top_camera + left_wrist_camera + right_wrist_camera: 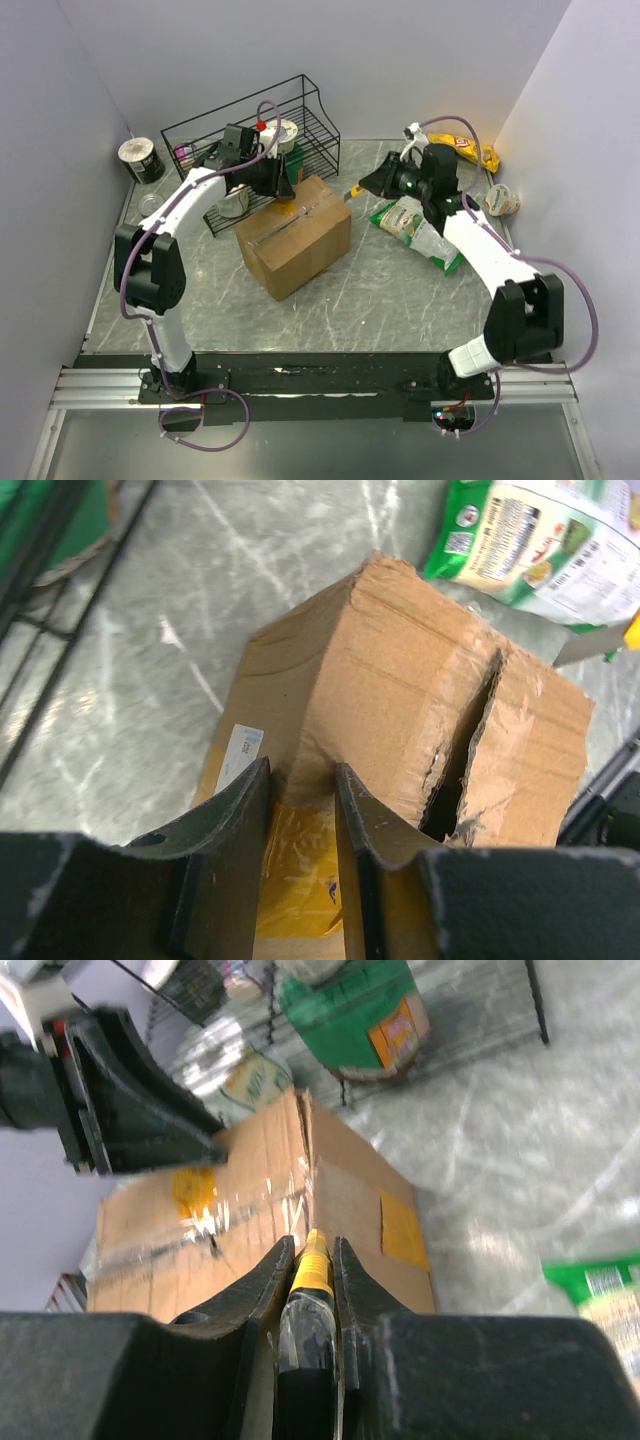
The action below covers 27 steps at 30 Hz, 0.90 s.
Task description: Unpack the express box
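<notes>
Right tool (312, 1247) is clamped on the yellow-handled knife (310, 1275), so slice shallow along the clear tape seam (230, 1215) mid-frame on the brown cardboard express box (340, 1175).

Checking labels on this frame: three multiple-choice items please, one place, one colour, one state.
1. In the top view, the green snack bag lies where relative to the express box? A) left B) right C) on top
2. The sticker on the box is: A) blue B) red C) yellow
3. The right end effector is: A) shut on a yellow-handled tool B) open, empty C) gripping the bag
Answers: 1 B, top view shows the bag right of the box; 2 C, left wrist view shows yellow; 3 A, right wrist view shows the tool clamped.
</notes>
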### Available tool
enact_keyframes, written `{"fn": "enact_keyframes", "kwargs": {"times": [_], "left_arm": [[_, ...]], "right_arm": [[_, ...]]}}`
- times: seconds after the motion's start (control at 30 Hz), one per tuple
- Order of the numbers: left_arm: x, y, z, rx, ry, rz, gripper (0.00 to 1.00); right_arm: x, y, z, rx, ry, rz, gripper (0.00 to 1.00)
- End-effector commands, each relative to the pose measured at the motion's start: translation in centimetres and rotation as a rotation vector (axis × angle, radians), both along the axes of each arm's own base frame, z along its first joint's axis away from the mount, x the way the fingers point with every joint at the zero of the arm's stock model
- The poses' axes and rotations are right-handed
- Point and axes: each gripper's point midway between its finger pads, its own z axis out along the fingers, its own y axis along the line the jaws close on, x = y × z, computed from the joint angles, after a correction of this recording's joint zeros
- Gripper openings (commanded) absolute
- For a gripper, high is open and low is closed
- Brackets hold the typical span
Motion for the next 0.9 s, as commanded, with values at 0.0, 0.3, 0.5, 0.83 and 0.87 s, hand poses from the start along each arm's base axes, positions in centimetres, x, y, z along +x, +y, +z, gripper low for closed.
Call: {"fn": "enact_keyframes", "kwargs": {"times": [0.0,0.3,0.5,0.83,0.87], "left_arm": [[-0.6,2.3,-1.0,0.102,0.0,0.062,0.01],[-1.3,1.9,-1.6,0.084,0.031,0.036,0.01],[-1.1,1.6,-1.7,0.081,0.033,0.025,0.01],[-0.9,1.5,-2.1,0.088,0.041,0.021,0.01],[-0.7,1.5,-2.0,0.087,0.038,0.021,0.01]], "right_arm": [[2.4,1.5,5.5,0.085,-0.18,0.052,0.0],[4.6,2.7,4.9,0.143,-0.176,0.083,0.0],[5.8,3.0,4.5,0.134,-0.18,0.091,0.0],[7.2,3.6,4.0,0.146,-0.166,0.104,0.0],[7.3,3.7,3.7,0.145,-0.157,0.103,0.0]]}}
